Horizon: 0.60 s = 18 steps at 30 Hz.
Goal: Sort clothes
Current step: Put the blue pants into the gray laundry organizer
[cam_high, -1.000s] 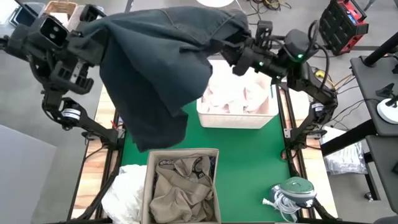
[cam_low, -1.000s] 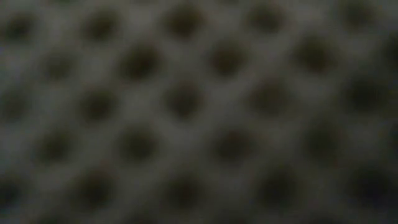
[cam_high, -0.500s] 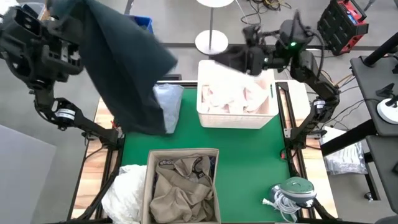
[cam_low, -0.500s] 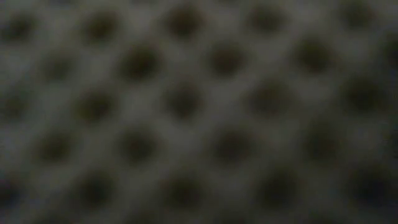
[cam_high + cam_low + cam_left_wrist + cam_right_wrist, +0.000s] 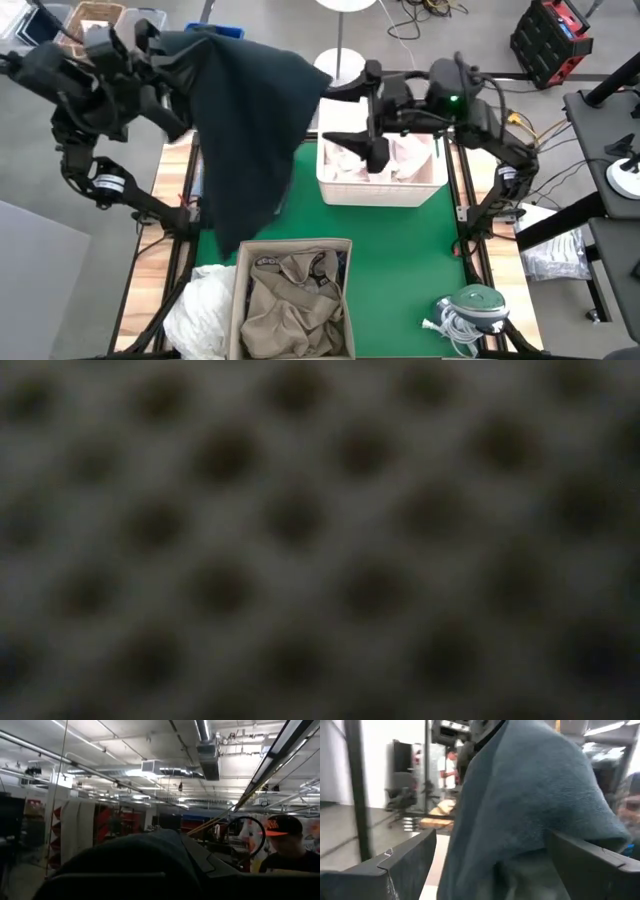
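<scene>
Dark denim jeans (image 5: 250, 130) hang lengthwise from the left pincer (image 5: 150, 60) clamping them; right pincer (image 5: 355, 115) spread wide.

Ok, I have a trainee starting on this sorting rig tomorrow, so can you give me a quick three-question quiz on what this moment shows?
1. True or false: the dark garment lies folded in the white bin.
2. What lies in the tan box? A) a khaki garment B) a plaid shirt C) nothing
3. Over which container does the right gripper hover, and how do its jaws stand?

Key
1. False: it hangs in the air from the left arm.
2. A
3. Over the white bin, jaws open.
</scene>
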### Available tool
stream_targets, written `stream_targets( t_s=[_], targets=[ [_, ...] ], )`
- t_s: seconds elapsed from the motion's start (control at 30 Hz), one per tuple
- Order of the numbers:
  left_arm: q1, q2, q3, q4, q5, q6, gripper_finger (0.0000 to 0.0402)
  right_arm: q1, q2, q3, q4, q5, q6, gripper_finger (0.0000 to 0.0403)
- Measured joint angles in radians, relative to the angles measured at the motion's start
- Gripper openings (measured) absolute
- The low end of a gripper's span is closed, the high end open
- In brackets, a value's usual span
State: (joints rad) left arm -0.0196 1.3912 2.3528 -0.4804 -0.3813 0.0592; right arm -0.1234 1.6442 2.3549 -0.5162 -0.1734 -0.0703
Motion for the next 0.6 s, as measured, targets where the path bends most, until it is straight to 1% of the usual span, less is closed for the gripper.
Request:
stream_targets(
  t_s=[0.07, 0.17, 0.27, 0.37, 0.47, 0.5, 0.53, 0.6],
  targets=[
    [0.0, 0.01, 0.0, -0.017, 0.0, -0.019, 0.0, 0.002, 0.009, -0.001, 0.017, 0.033, -0.039, 0.0366],
    [0.0, 0.029, 0.001, -0.039, 0.002, -0.034, 0.0, 0.012, 0.009, 0.001, 0.053, 0.162, -0.156, 0.0366],
    [0.0, 0.044, 0.001, -0.063, 0.018, -0.053, 0.0, 0.021, 0.009, 0.001, 0.092, 0.262, -0.243, 0.0366],
    [0.0, 0.054, 0.001, -0.063, 0.038, -0.065, 0.0, 0.021, 0.002, 0.001, 0.104, 0.277, -0.308, 0.0366],
    [0.0, 0.068, 0.002, -0.062, 0.12, -0.07, 0.0, 0.021, -0.006, 0.001, 0.091, 0.266, -0.362, 0.0366],
    [0.0, 0.072, 0.002, -0.063, 0.13, -0.073, 0.0, 0.023, -0.006, 0.001, 0.092, 0.272, -0.395, 0.0366],
    [-0.001, 0.075, 0.002, -0.066, 0.121, -0.072, 0.0, 0.032, -0.006, 0.001, 0.095, 0.292, -0.432, 0.0366],
    [-0.002, 0.076, 0.002, -0.072, 0.029, -0.068, 0.0, 0.048, -0.008, 0.001, 0.094, 0.345, -0.469, 0.0366]
  ],
)
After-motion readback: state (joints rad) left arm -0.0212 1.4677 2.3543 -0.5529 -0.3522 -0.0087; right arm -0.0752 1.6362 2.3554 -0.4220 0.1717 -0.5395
